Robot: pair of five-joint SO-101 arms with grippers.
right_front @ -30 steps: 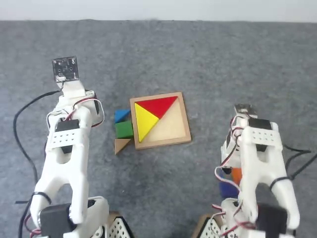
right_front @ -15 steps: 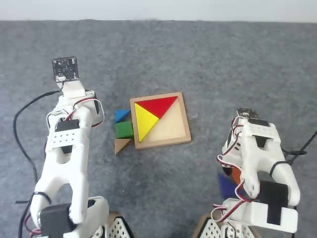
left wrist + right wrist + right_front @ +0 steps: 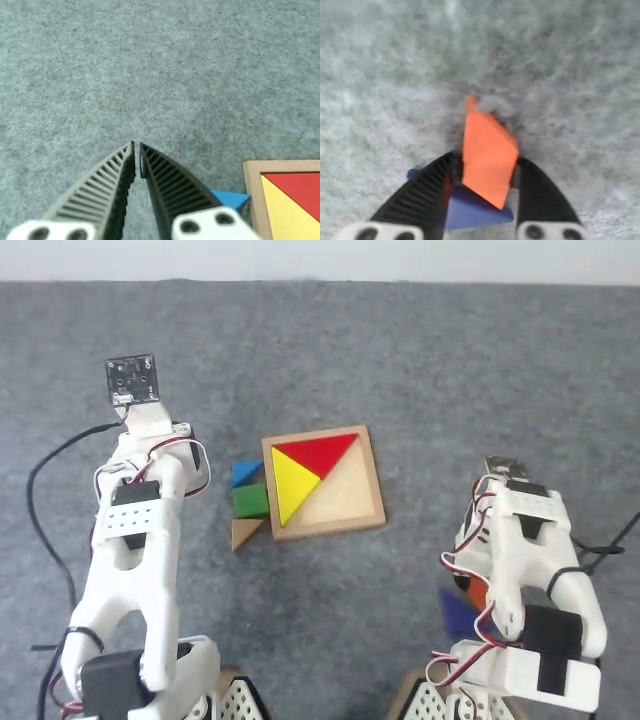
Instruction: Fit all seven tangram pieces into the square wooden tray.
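The square wooden tray (image 3: 372,502) lies mid-table with a red triangle (image 3: 320,453) and a yellow triangle (image 3: 290,485) inside it. Against its left edge on the carpet are a blue piece (image 3: 245,473), a green piece (image 3: 250,502) and a brown triangle (image 3: 243,532). My left gripper (image 3: 136,146) is shut and empty over bare carpet, a little way from the blue piece (image 3: 230,198) and the tray corner (image 3: 252,190). My right gripper (image 3: 485,162) is shut on an orange piece (image 3: 487,152), which stands tilted over a dark blue piece (image 3: 470,207). Both pieces peek out beside the right arm (image 3: 520,540).
Grey carpet covers the whole table. The left arm (image 3: 135,530) stretches along the left side and cables trail near both bases. Open carpet lies beyond the tray and between the tray and the right arm.
The right arm has moved down a little, over the orange and dark blue pieces. The left arm and the tray pieces have not moved.
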